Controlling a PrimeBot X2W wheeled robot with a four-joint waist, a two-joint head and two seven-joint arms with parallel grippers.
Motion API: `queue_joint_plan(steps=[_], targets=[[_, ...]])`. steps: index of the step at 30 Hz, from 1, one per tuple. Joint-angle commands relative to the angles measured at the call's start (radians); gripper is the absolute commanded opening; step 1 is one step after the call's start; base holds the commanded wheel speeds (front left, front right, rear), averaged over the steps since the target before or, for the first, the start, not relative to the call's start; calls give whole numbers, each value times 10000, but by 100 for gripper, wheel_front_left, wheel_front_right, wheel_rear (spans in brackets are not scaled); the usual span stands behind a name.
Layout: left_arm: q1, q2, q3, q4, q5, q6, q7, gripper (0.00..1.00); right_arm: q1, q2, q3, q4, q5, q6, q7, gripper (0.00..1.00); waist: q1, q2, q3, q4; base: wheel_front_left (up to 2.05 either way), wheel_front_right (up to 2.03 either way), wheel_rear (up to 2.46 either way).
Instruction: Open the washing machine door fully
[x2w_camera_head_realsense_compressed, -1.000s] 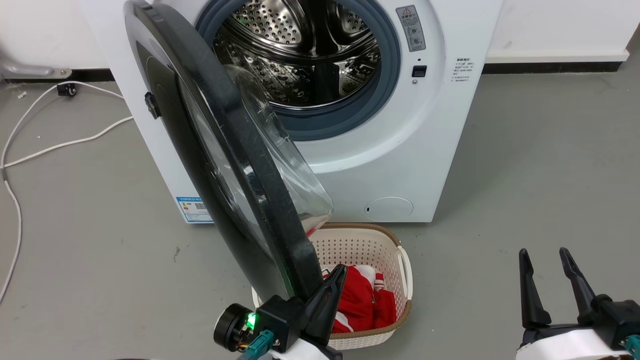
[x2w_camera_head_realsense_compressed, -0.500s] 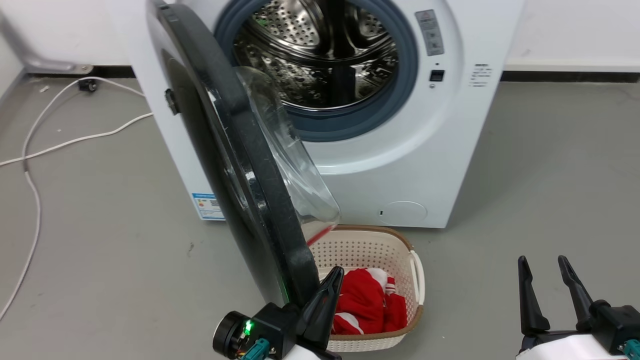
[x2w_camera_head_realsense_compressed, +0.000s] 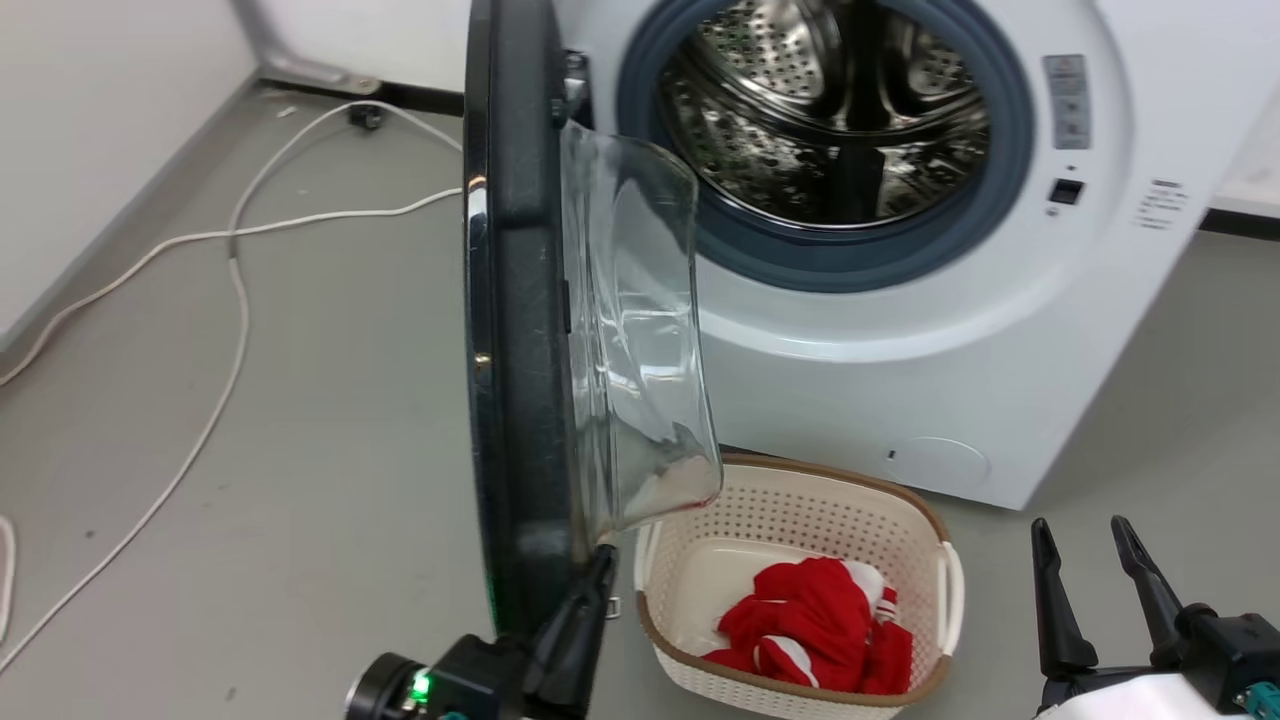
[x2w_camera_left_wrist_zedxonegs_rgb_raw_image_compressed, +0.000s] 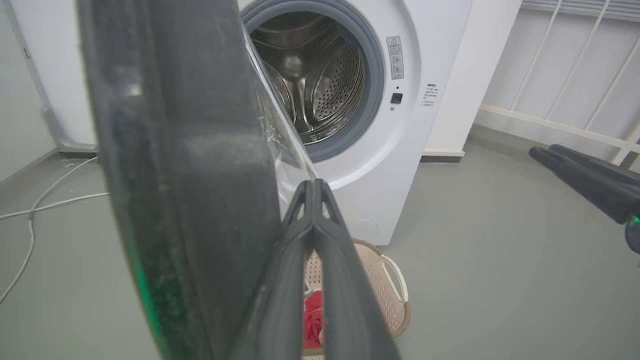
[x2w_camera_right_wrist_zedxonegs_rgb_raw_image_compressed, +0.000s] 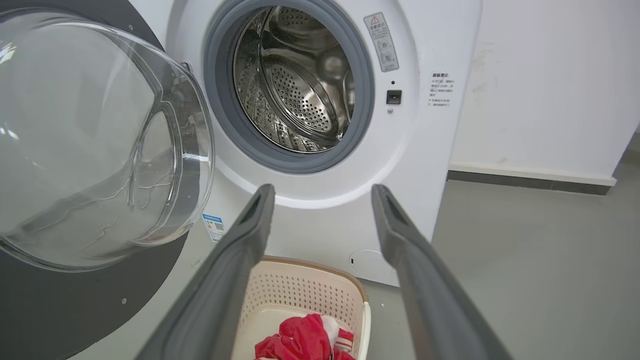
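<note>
The washing machine door (x2w_camera_head_realsense_compressed: 510, 300) stands swung out from the white washing machine (x2w_camera_head_realsense_compressed: 900, 380), edge-on in the head view, its clear glass bowl (x2w_camera_head_realsense_compressed: 640, 330) facing the drum. My left gripper (x2w_camera_head_realsense_compressed: 603, 557) is shut, with its fingertips against the inner side of the door's lower rim. In the left wrist view the door (x2w_camera_left_wrist_zedxonegs_rgb_raw_image_compressed: 185, 150) is close on the left, beside the closed left gripper (x2w_camera_left_wrist_zedxonegs_rgb_raw_image_compressed: 312, 186). My right gripper (x2w_camera_head_realsense_compressed: 1080, 525) hangs open at the lower right, apart from everything. The right wrist view looks between the open right gripper (x2w_camera_right_wrist_zedxonegs_rgb_raw_image_compressed: 322, 192) at the machine (x2w_camera_right_wrist_zedxonegs_rgb_raw_image_compressed: 320, 220) and the door's bowl (x2w_camera_right_wrist_zedxonegs_rgb_raw_image_compressed: 90, 140).
A cream perforated basket (x2w_camera_head_realsense_compressed: 830, 476) holding red clothing (x2w_camera_head_realsense_compressed: 810, 620) sits on the floor before the machine, just right of the door's lower edge. White cables (x2w_camera_head_realsense_compressed: 230, 260) trail over the grey floor at left. A wall runs along the far left.
The head view has turned, shifting the machine to the right. The door now shows edge-on, standing wider from the machine's front. My left gripper stays at its lower rim; the right gripper keeps its pose.
</note>
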Motion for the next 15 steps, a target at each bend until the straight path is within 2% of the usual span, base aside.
queue_joint_plan(steps=[1, 8, 15], targets=[[85, 101, 198, -73, 62, 142, 30, 0, 76, 21, 20, -15, 93, -7, -19, 100, 0, 0, 15, 328, 0, 0, 0], [160, 468, 921, -499, -37, 624, 147, 0, -48, 20, 83, 84, 126, -7, -52, 100, 0, 0, 74, 903, 0, 0, 0], [-320, 967, 2060, -155, -220, 990, -109, 0, -268, 20, 196, 22, -113, -8, 120, 100, 0, 0, 290, 978, 0, 0, 0]])
